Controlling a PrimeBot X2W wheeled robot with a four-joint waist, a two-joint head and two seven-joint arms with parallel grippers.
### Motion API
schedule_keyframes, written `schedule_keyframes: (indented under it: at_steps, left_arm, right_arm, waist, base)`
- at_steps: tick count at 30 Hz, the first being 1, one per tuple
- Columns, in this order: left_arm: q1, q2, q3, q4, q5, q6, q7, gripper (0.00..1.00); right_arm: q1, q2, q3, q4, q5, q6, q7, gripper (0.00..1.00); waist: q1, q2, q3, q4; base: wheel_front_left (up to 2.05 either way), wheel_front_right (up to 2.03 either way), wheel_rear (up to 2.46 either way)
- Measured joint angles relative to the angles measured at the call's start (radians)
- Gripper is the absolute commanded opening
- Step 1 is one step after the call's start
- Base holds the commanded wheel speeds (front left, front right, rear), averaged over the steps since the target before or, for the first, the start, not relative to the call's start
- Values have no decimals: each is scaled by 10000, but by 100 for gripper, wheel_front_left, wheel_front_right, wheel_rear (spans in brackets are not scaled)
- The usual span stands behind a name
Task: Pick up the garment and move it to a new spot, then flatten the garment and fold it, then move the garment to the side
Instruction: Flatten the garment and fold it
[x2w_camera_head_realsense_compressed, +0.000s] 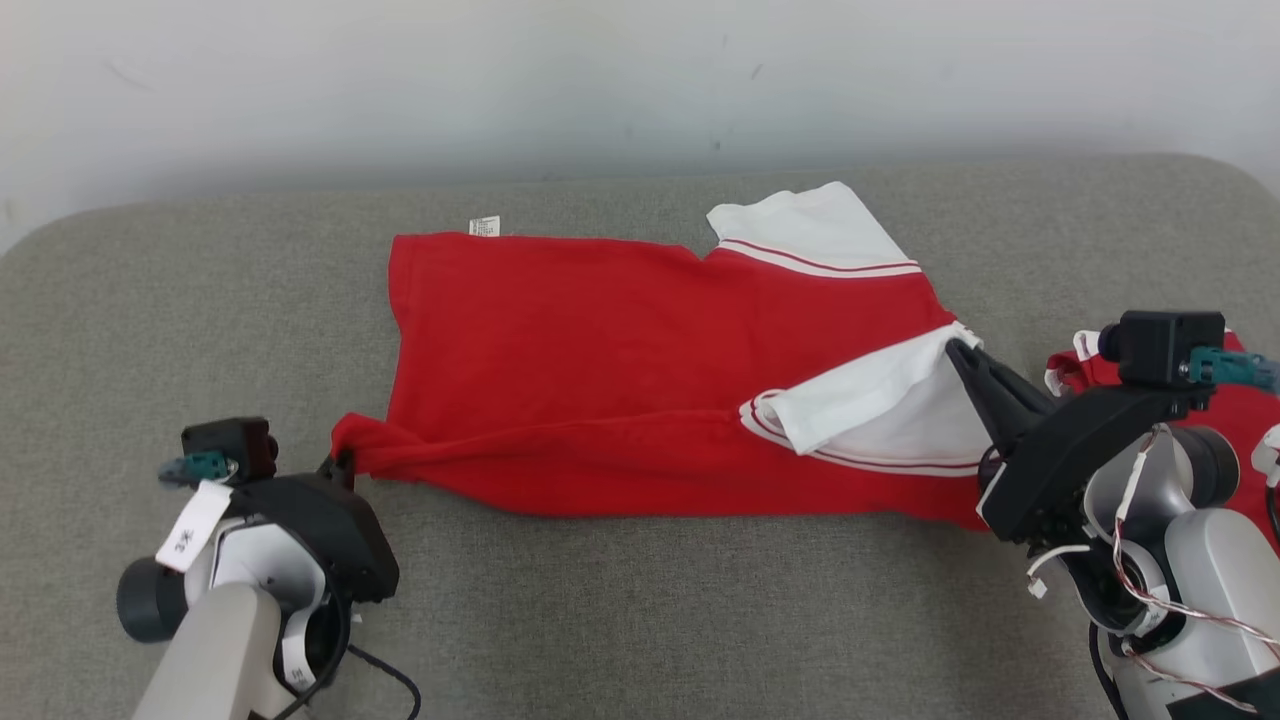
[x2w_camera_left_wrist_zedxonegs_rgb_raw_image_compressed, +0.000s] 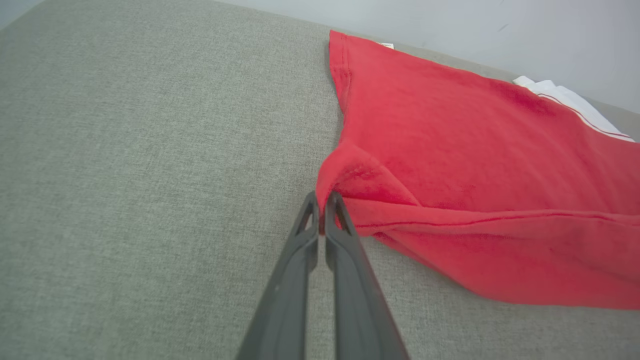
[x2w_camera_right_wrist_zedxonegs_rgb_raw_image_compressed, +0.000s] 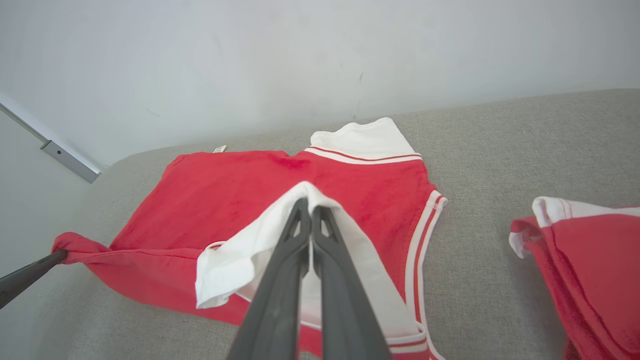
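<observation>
While the left hand (x2w_camera_head_realsense_compressed: 343, 462) is clenched on the near red hem corner of the shirt (x2w_camera_head_realsense_compressed: 600, 350), the right hand (x2w_camera_head_realsense_compressed: 957, 347) is clamped on its white sleeve, drawn over the red body. The shirt lies spread mid-desk (x2w_camera_head_realsense_compressed: 180, 300), its other sleeve toward the wall. Another red garment (x2w_camera_head_realsense_compressed: 1240, 420) lies apart at the right.

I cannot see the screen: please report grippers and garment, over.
Left gripper shut on red garment, bottom corner. Right gripper shut on its white sleeve. Second garment apart at right, not in the way.
</observation>
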Motion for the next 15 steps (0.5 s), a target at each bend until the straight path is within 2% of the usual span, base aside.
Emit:
schedule_keyframes:
  at_steps: [15]
  left_arm:
    - [-1514, -17, -96, 663, 341, 90, 654, 0]
  right_arm:
    - [-1520, 184, 196, 1089, -560, -13, -928, 0]
  waist:
    - [1, 1, 899, -47]
  base:
    - [0, 0, 0]
